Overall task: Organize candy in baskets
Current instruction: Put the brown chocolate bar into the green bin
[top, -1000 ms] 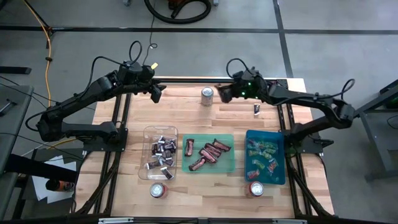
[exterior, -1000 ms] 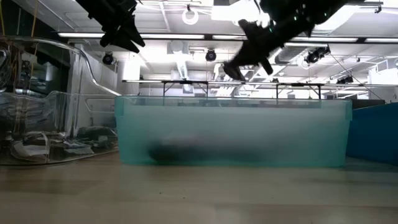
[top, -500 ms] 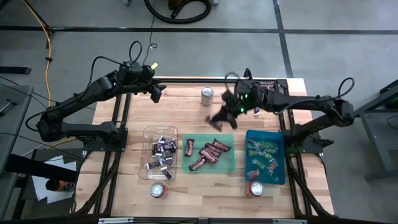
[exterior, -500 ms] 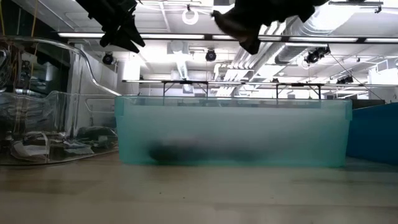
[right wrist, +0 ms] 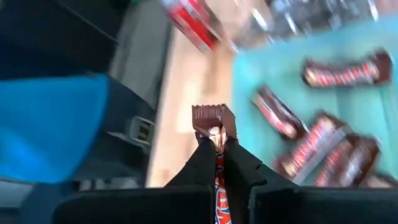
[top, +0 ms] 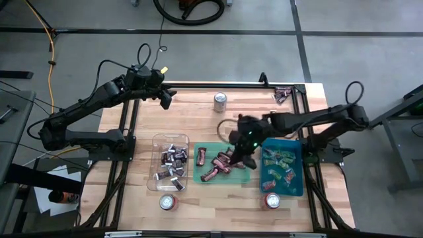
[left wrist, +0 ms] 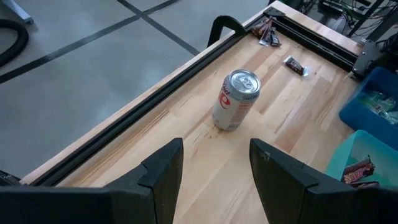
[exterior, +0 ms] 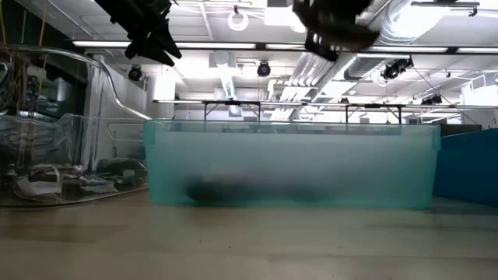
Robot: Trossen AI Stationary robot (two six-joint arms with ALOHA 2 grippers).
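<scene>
Right wrist view: right gripper [right wrist: 216, 140] clamps candy [right wrist: 213, 119].

high view: overhead, straight down on the whole pale wooden slatted table [top: 198, 112]. low view: table-top height, level, close against the translucent green plastic tray [exterior: 292, 165]. left wrist view: slanting down, near a silver drink can [left wrist: 236, 99]; shared with high view.

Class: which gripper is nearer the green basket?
Right. The right gripper, holding a candy bar, hangs over the green basket; the left gripper waits near the table's far edge.
</scene>
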